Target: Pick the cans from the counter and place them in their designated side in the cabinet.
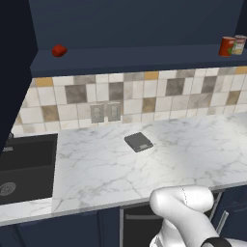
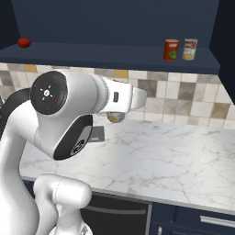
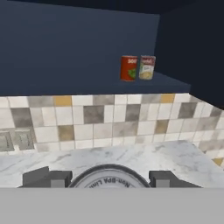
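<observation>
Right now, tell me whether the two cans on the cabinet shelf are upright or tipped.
Upright. The red can and the pale-labelled can stand on their bases side by side at the right end of the cabinet shelf, silver tops up.

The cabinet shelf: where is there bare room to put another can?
The cabinet shelf is bare along its long middle, between the red lump at the left end and the red can. The right end is crowded: the pale-labelled can stands beside the red one.

Dark flat scale (image 1: 139,142), black sink basin (image 1: 26,166), wall outlets (image 1: 105,113), small red lump (image 1: 59,50)
</observation>
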Available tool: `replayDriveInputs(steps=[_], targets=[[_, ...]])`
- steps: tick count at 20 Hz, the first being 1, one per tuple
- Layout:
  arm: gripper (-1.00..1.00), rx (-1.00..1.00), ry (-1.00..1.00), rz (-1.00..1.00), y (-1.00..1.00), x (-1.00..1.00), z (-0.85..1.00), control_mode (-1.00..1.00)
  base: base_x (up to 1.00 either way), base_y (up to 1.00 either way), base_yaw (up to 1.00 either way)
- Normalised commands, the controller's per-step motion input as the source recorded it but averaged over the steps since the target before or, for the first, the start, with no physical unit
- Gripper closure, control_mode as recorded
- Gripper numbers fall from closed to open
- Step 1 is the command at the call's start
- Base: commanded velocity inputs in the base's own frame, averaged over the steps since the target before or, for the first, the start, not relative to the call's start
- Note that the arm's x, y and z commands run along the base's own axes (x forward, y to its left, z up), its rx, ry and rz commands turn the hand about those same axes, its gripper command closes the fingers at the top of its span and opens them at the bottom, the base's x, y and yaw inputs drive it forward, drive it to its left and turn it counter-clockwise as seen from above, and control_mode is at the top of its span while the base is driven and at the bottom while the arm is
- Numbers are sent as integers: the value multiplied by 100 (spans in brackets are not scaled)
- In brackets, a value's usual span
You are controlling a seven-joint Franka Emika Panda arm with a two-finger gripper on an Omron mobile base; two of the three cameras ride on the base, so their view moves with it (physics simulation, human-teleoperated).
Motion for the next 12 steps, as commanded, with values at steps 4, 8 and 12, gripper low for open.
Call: replayDriveInputs(steps=[4, 8, 12], targets=[[100, 0, -13, 0, 0, -5, 36, -100, 0, 0, 0], [100, 0, -10, 0, 0, 0, 27, -100, 0, 0, 0], [100, 0, -8, 0, 4, 2, 17, -100, 0, 0, 0]])
